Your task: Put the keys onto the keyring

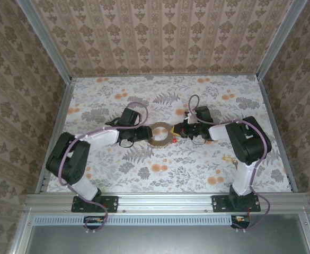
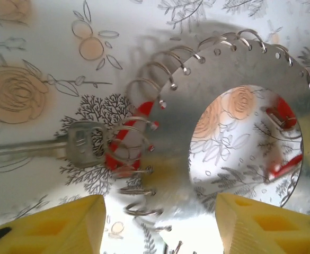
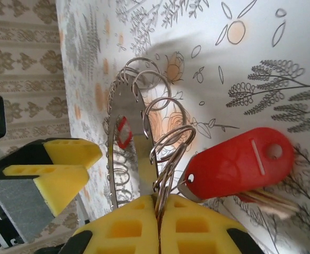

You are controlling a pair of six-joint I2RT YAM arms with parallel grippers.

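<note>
- Silvery metal keyring disc (image 2: 218,66) rimmed with wire loops (image 3: 168,159): right end effector (image 3: 158,211) pinches one loop; it may slip.
- Left end effector (image 2: 160,211) spread; disc could swivel.

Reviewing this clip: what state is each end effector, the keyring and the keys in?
left end effector: open, at the keyring's rim.
right end effector: shut on a keyring split ring.
keyring: raised off the table.
silver key: raised off table; threading unclear.
red-tagged key: on a split ring.
</note>
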